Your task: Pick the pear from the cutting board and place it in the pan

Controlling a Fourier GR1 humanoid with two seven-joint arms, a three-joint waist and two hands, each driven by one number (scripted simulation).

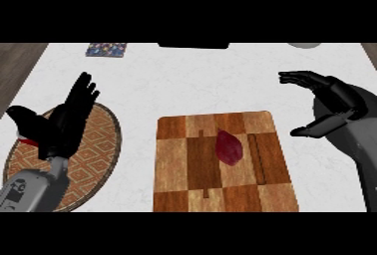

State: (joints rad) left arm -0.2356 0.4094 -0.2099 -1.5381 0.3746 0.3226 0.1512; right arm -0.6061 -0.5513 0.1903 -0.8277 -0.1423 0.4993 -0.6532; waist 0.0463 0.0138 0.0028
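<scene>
partly hidden pan, pear on cutting board

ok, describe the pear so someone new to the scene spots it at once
Find the checkered wooden cutting board at the centre of the white counter. The pear lies on it, just right of the board's middle. It is the only thing on the board: a dark red, pointed oval.
</scene>
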